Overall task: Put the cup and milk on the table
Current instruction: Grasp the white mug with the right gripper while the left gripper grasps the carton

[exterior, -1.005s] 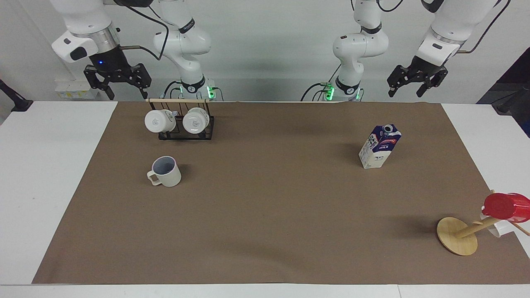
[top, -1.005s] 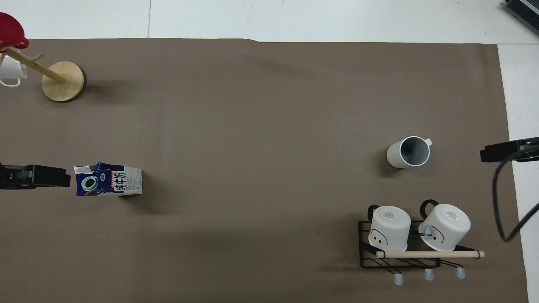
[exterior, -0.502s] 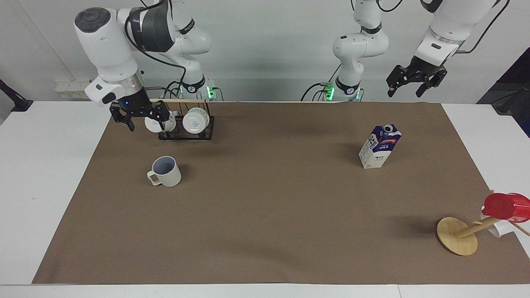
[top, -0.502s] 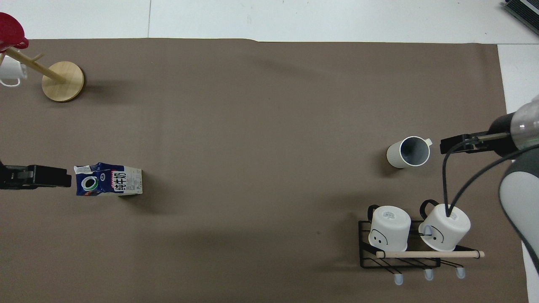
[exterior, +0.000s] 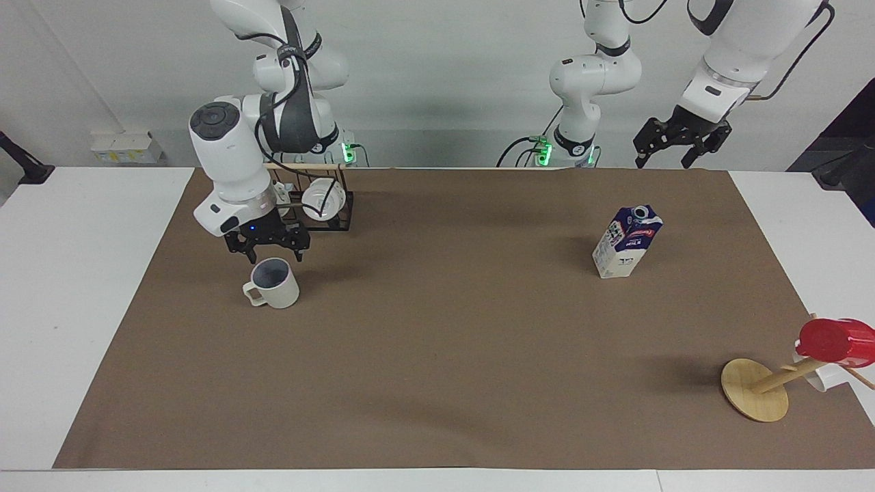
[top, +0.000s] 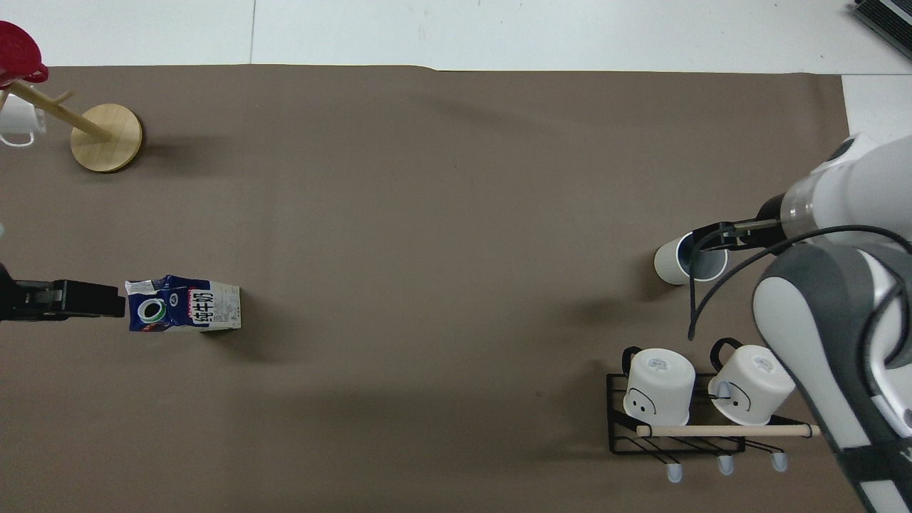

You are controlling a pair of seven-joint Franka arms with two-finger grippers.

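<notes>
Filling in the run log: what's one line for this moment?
right hand: open, over cup, not gripping | left hand: open, waiting raised | milk: upright on table

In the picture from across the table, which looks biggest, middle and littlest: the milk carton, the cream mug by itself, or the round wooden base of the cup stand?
1. Milk: looks biggest, the tallest of the three.
2. and 3. Wooden base and cup: too alike to rank; the base spreads a little wider, but it lies nearer the camera and flat, so it may only seem bigger.
</notes>
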